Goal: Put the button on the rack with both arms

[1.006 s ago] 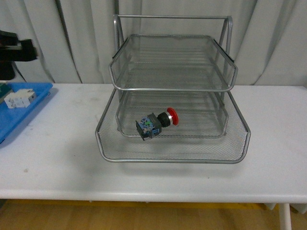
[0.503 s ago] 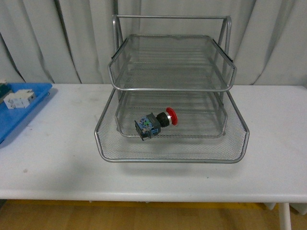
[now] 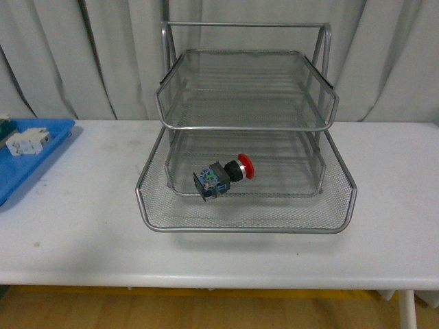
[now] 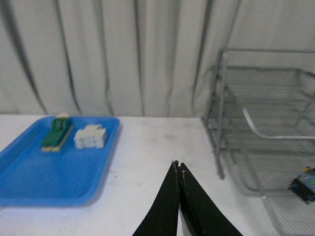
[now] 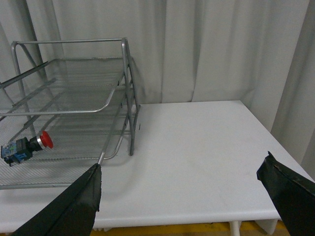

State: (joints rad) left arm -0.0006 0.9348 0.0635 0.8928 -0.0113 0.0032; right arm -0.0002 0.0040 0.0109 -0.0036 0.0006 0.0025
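The button (image 3: 223, 177), red-capped with a black and blue body, lies on its side in the bottom tier of the silver wire rack (image 3: 247, 223). No arm shows in the front view. In the left wrist view my left gripper (image 4: 177, 165) is shut with nothing in it, above the white table between the blue tray and the rack (image 4: 224, 113); only the button's blue end (image 4: 306, 183) shows there. The right wrist view has my right gripper (image 5: 181, 166) wide open and empty over the table, to the right of the rack (image 5: 127, 93), with the button (image 5: 25, 146) lying inside.
A blue tray (image 3: 27, 161) at the table's left edge holds a white block (image 3: 29, 142) and a green block (image 4: 57, 135). Grey curtains hang behind. The white table (image 3: 384, 205) extends right of the rack to its edge.
A black arm part at the far left of the front view one second ago has left the picture. The rack swayed very slightly; the button lies where it was.
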